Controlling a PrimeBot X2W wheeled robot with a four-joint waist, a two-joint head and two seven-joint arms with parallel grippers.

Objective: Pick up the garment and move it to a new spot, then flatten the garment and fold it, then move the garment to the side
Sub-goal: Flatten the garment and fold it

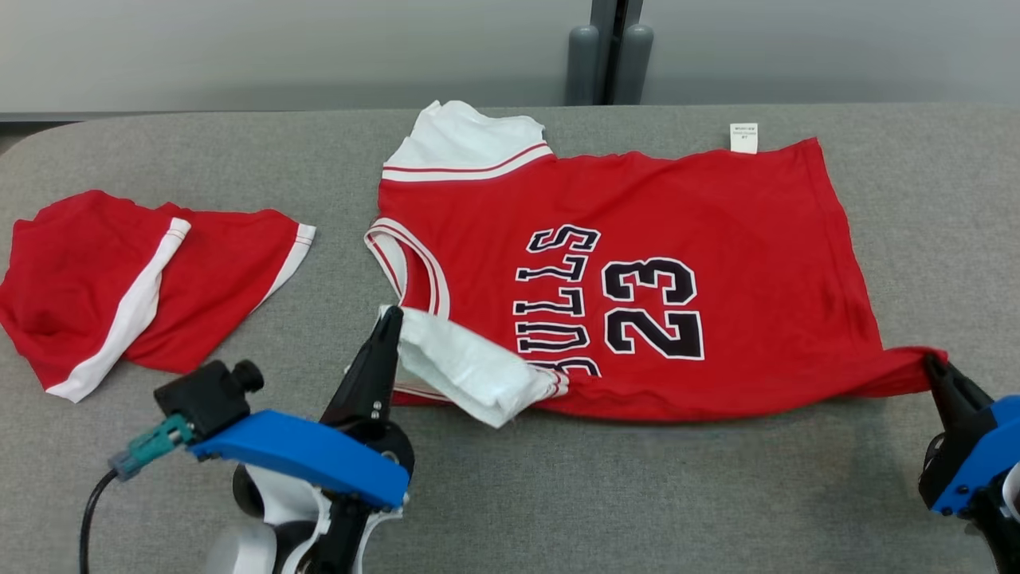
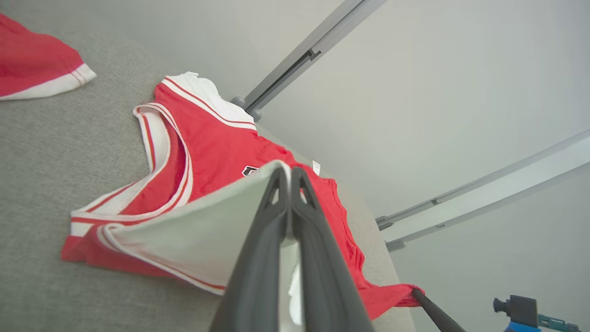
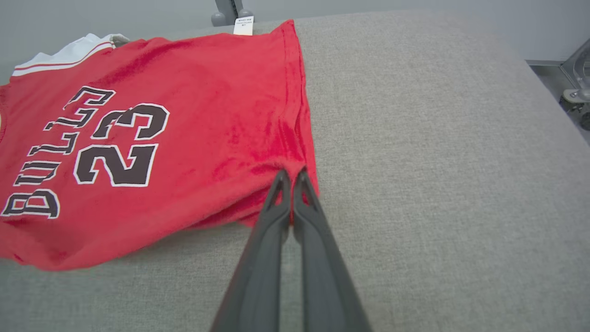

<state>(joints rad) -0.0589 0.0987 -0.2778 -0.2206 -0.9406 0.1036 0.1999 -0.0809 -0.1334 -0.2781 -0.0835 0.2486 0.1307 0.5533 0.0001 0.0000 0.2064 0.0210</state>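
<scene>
Fingers (image 1: 374,367) tight on jersey (image 1: 717,207) edges

Left wrist has a bright blue plastic cover (image 1: 303,454) sitting over a glossy white housing (image 1: 271,498). Stuck on the side is a chunky black camera block (image 1: 203,396) with a round knob. A teal plug (image 1: 155,442) pokes out of that and feeds a black cable (image 1: 89,510). The left jaws are two long, slim, dark grey fingers (image 2: 256,263) in matte plastic, tapering to a point, each with a little triangular cut-out near the tip. There are a couple of tiny pale screws (image 1: 374,408) down by the base. The right jaws are the same kit, with a blue shell (image 1: 976,458) and dark tapered prongs (image 3: 258,263).
</scene>
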